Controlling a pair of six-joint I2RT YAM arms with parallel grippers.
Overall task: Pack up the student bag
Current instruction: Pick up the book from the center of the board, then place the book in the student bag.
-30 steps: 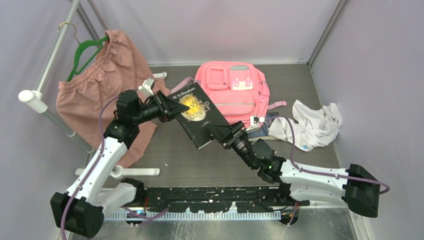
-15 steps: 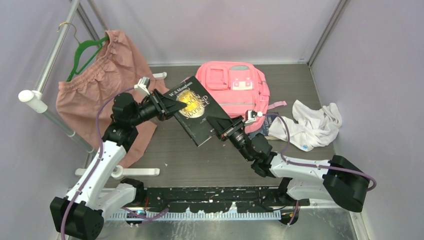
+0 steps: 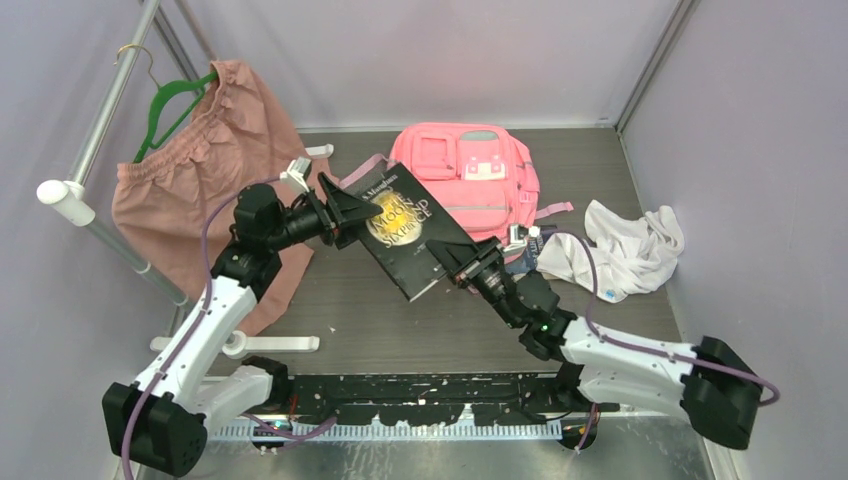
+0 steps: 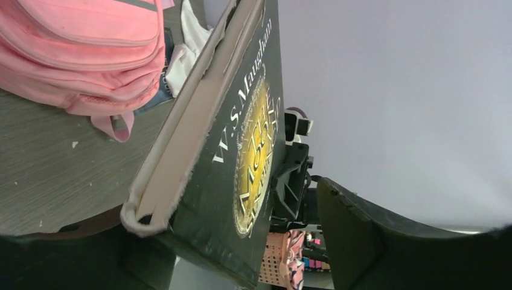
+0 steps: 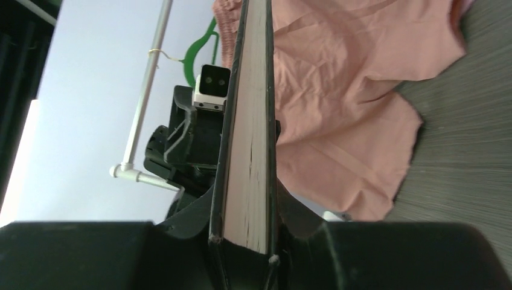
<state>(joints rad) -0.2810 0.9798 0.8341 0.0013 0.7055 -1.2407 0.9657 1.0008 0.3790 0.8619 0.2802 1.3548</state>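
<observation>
Holding: book [image 3: 405,232] hangs tilted over mid-table, cover up, with an arm on each end; this reads as a hand-over between arms
Left gripper [image 3: 345,212]: at the book's 9 o'clock corner; jaws stand well apart around that corner; the wrist view shows one finger [image 4: 386,235] clear of the cover; I judge it clamps nothing
Right gripper [image 3: 458,263]: at the book's 5 o'clock edge; closed narrow on the book, a finger pressed to each cover and the page edge running between them; it likely bears the weight
Bag [image 3: 465,180]: lies flat at 12 o'clock, front pockets up, just beyond the book's far corner; whether the main zip is open I cannot tell
Why so: the bag sits nearer the right arm's reach, so passing the book to that side would suit loading it; the tilt probably comes from the two wrists meeting at different heights
Surface: table [image 3: 380,330] is dark wood-grain, matt and flat
Room: pale lilac walls close in three sides; a rail [image 3: 100,130] at 9 to 10 o'clock carries a green hanger [image 3: 165,110] and a dusty-pink garment [image 3: 190,190]; a white cloth [image 3: 625,250] lies crumpled at 3 o'clock; something dark blue [image 3: 528,252] shows between cloth and bag
</observation>
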